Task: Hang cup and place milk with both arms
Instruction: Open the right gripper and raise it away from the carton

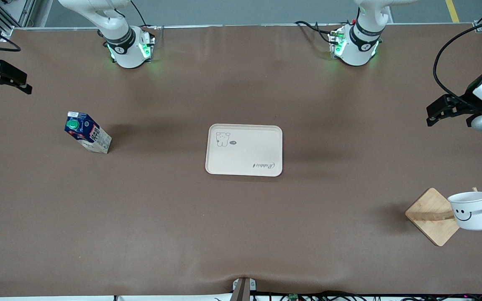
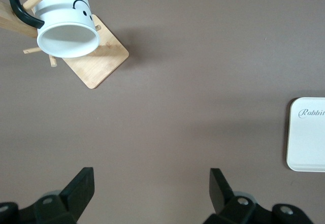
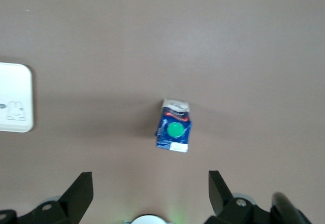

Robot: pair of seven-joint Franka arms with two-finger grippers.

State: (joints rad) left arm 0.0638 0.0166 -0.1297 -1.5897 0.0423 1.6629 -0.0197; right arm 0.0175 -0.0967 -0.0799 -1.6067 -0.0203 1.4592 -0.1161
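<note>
The white cup [image 1: 471, 210] with a smiley face hangs by its black handle on a peg of the wooden rack [image 1: 431, 215], toward the left arm's end of the table. The left wrist view shows the cup [image 2: 66, 26] and the rack [image 2: 101, 64] too. The blue milk carton [image 1: 87, 132] with a green cap stands on the table toward the right arm's end. My left gripper [image 1: 430, 117] hangs open and empty [image 2: 151, 176] over bare table. My right gripper [image 1: 13, 81] is open and empty [image 3: 150, 178], with the milk [image 3: 174, 127] on the table below it.
A cream tray [image 1: 244, 149] with a rabbit print lies mid-table, between the milk and the rack, with nothing on it. Its edge shows in both wrist views [image 2: 307, 142] [image 3: 15, 89]. Brown table surface lies all around.
</note>
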